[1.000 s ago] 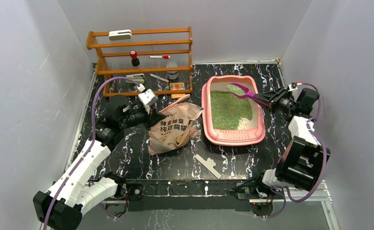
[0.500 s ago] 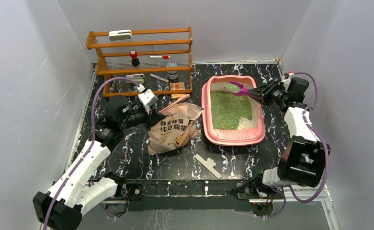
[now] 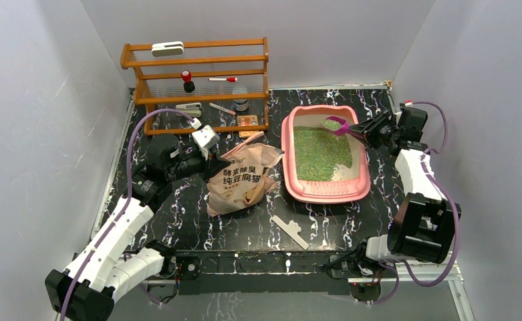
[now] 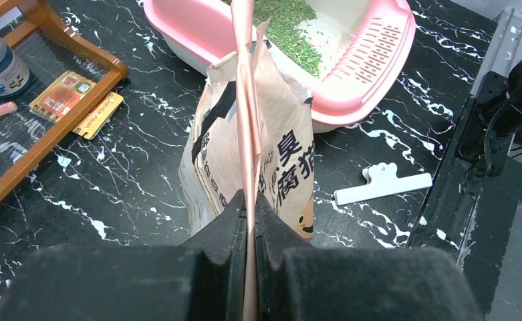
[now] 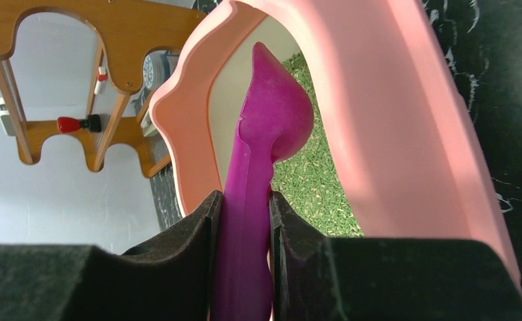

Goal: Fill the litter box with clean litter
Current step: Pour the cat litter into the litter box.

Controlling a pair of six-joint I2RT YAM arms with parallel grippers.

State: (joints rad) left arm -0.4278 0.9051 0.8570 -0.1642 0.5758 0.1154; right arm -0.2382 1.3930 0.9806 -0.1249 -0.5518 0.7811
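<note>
Pink litter box [image 3: 287, 150] sits on the far right part of the black marbled tabletop [image 3: 178, 217], its long side running from the far edge toward the near edge, unmoved since a second ago. Clean litter [image 3: 319, 152] lies as a flat green layer over most of its floor, with a pale bare strip showing at the near end. Right hand [image 3: 370, 130] is clamped on the handle of the purple scoop [image 3: 338, 125], pads pressed against both sides of it. Compared with a second ago, this hand and its wrist have drawn toward the far right corner of the tabletop. The scoop bowl has followed, shifting from over the litter toward the box's right rim at its far end. In the right wrist view the bowl stands on edge above the green layer, just inside the rim; whether it carries any granules cannot be told. Left hand [image 4: 251, 200] is fully closed on the flattened pink top strip of the beige printed bag [image 3: 241, 179], holding it upright near the middle of the tabletop, just left of the box. Neither the left hand nor the bag has changed position. Wooden rack [image 3: 194, 80] stands at the far left corner, and a white clip [image 3: 290, 231] lies toward the near edge, both as before.
</note>
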